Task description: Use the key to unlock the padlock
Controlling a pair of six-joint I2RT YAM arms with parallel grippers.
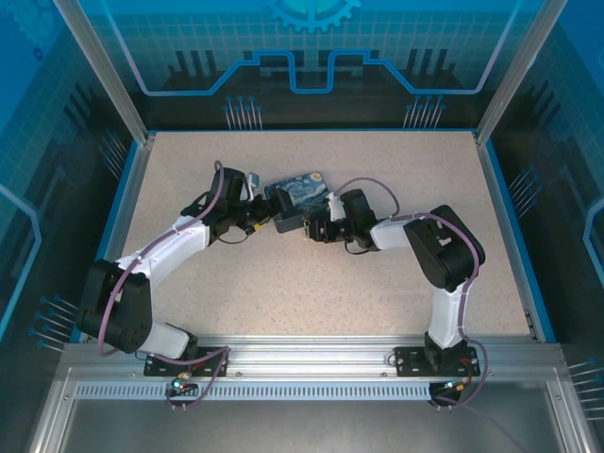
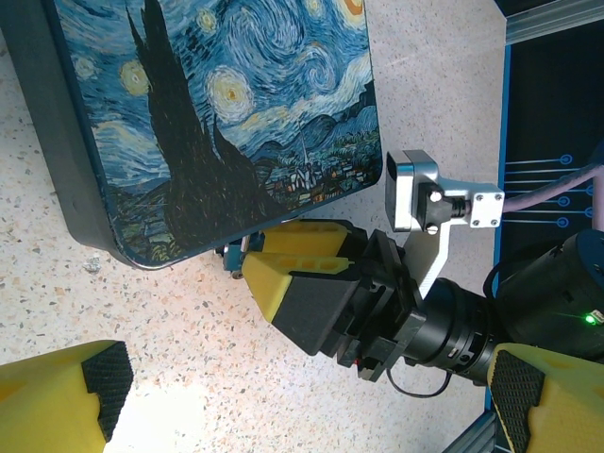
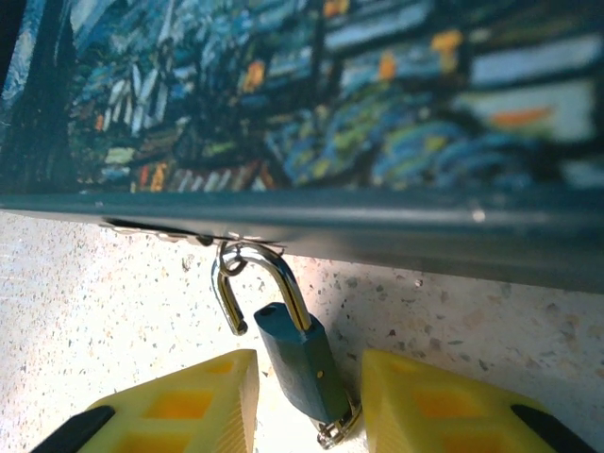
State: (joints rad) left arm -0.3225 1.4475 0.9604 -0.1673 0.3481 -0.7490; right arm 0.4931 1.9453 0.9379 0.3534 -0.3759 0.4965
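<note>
Right wrist view: the padlock (image 3: 300,368), teal body, hangs by its shackle (image 3: 269,274) from a small loop under the edge of the starry-night tin (image 3: 377,104). The body trails toward 5 o'clock. The short shackle leg, on the 9 o'clock side, stands clear of the body, so the lock reads as sprung open. There is a metal glint at the body's 6 o'clock end, probably the key (image 3: 335,432) seated in the keyway; cannot confirm.

Right gripper (image 3: 307,411): jaws narrowly apart, straddling the body, slivers of table showing either side. Nothing clamped.
Left gripper (image 2: 307,382): spread wide, empty, hovering just beside the right arm's wrist.

Risks, judged:
- Closing off-centre would swing the body and could press the free leg into its hole, relocking it.
- A finger (image 3: 170,406) brushing the glint could knock the key out.
- Pulling away with the shackle hooked would drag the tin.
- The arms are crowded. A left move toward 12 o'clock could strike the right wrist camera (image 2: 415,189).
</note>
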